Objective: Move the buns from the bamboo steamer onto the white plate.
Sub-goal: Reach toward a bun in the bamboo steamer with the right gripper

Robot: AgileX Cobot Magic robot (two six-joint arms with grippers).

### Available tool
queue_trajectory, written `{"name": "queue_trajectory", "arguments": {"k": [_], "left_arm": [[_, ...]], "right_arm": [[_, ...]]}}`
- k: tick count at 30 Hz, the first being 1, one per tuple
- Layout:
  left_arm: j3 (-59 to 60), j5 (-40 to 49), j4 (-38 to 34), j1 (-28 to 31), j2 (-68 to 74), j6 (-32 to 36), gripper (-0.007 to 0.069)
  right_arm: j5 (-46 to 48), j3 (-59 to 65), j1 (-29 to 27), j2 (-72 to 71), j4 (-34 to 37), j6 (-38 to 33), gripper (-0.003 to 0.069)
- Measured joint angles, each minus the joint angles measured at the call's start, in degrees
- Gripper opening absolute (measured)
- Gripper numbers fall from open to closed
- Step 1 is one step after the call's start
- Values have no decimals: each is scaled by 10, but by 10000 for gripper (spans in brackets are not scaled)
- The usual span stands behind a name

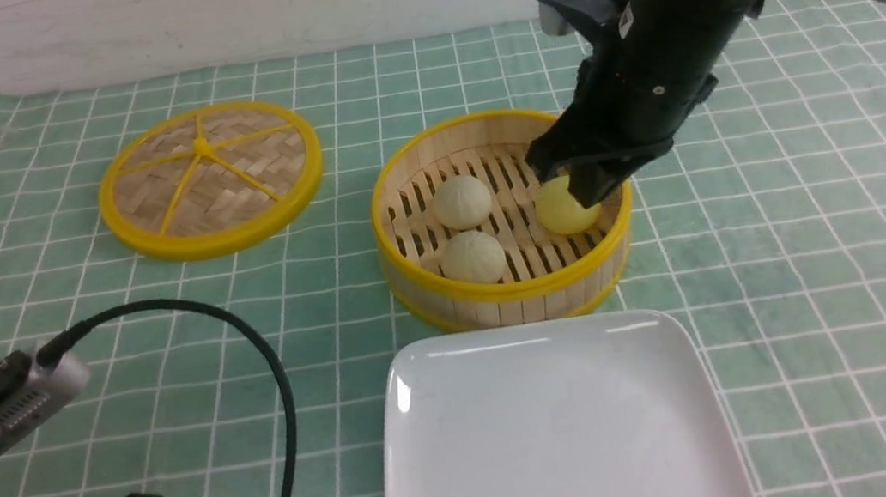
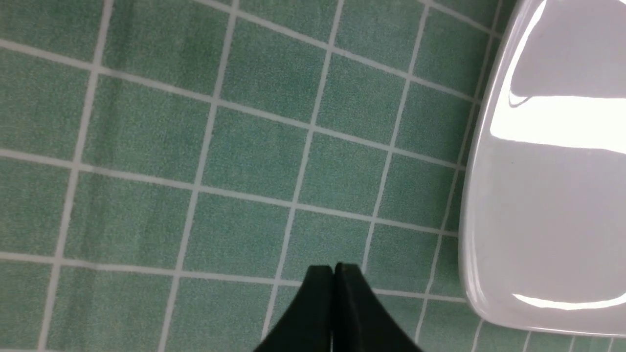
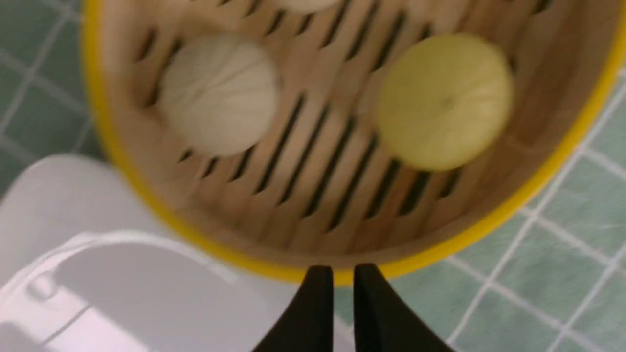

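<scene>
Buns [image 1: 473,257] are not yet moved: at lower left the left gripper [image 2: 334,268] is clenched on nothing, the flat woven lid [image 1: 211,180] lies upper left, and at centre the round slat-walled bamboo steamer [image 1: 502,296] holds two pleated cream buns [image 1: 461,201] left and the yellow bun [image 1: 564,212] right. Over that one hovers the right gripper [image 3: 342,270], fingers slightly parted and empty; the glossy square white plate [image 1: 557,440] lies bare at lower centre. So narrow a gap may not span the round, likely soft bun, and could squash or roll it.
</scene>
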Motion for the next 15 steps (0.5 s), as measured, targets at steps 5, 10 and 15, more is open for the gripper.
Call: {"name": "queue_trajectory", "arguments": {"k": [5, 10, 15], "left_arm": [[0, 0, 21, 0, 0, 9, 40], [0, -2, 23, 0, 0, 25, 59], [0, -9, 23, 0, 0, 28, 95]], "right_arm": [[-49, -28, 0, 54, -76, 36, 213], [-101, -31, 0, 97, -117, 72, 315], [-141, -34, 0, 127, -133, 95, 348]]}}
